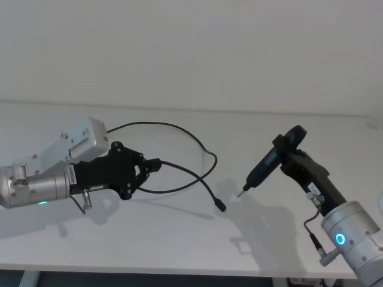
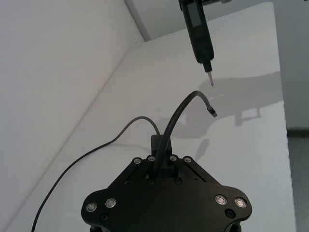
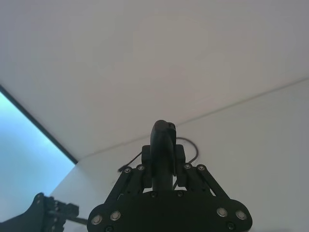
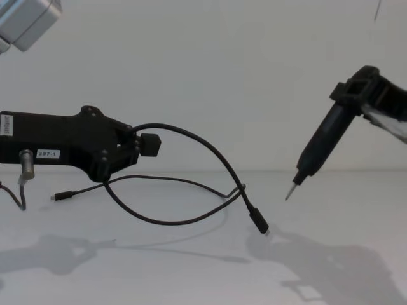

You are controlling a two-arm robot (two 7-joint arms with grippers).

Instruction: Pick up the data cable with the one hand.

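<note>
Black and glossy, the data cable [image 2: 170,126] is clamped between the short fingers of the left gripper [image 1: 153,165], which hangs over the left part of the white table [image 1: 179,245] with its fingertips pointing toward the middle. The fingers are clenched on the cord at one spot along its length, and the cord runs out of them on both sides.

In the chest view one stretch rises in a high arc from the gripper and slopes down to the right, ending in a small plug [image 4: 259,223]. The plug hangs low over the table with its shadow just beside it; I cannot tell whether it touches the surface. Another stretch sags below the gripper in a wide loop, and a thinner run leads back to the left to a second plug [image 4: 62,196] under the gripper's body.

In the head view a further length of cord curves away behind the left gripper toward the wall.

The right gripper [image 3: 163,154] is on the right side of the table, raised, and is closed around the upper end of a pointed tool [image 4: 321,149]. The tool slants down and to the left, its thin tip [image 4: 290,192] above the table and near the hanging plug without touching it.
</note>
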